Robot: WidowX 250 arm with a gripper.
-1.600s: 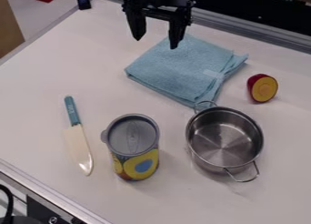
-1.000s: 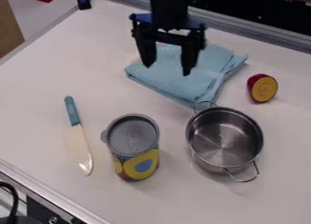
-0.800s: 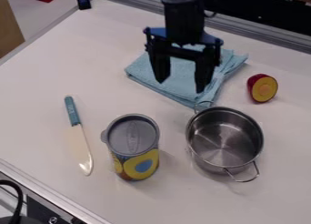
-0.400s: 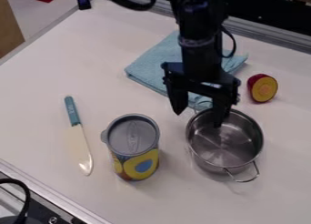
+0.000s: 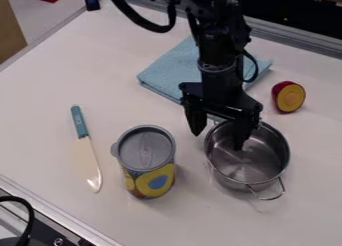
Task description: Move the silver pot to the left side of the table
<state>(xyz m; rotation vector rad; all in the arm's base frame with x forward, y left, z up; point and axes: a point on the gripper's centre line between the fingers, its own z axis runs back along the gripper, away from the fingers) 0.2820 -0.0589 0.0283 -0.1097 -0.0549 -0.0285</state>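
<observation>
The pot (image 5: 250, 162) sits upright right of centre in the frame, and the gripper (image 5: 217, 141) hangs over its upper left rim with the fingers spread and nothing held. One finger (image 5: 196, 121) is outside the wall, the other (image 5: 240, 136) inside the pot's mouth, so the step in hand looks to be straddling that rim for a pinch. To do it well, the gripper should sink a little more if there is room, keeping the inner fingertip off the pot's floor, and have the wall well between the pads before closing. The small loop handle at the upper rim is partly hidden behind the gripper; a pad landing on it could make the grip slip or twist. Thin steel held at one edge will likely tip, so a firm squeeze and a slow, low lift should suit it. The can (image 5: 147, 157) stands just left of the pot, and the knife (image 5: 79, 121) lies beyond it at the left. A straight drag would probably hit the can; better to raise the pot clear, or carry it round above the can, then set it flat on the table (image 5: 47, 95) at the frame's left.
</observation>
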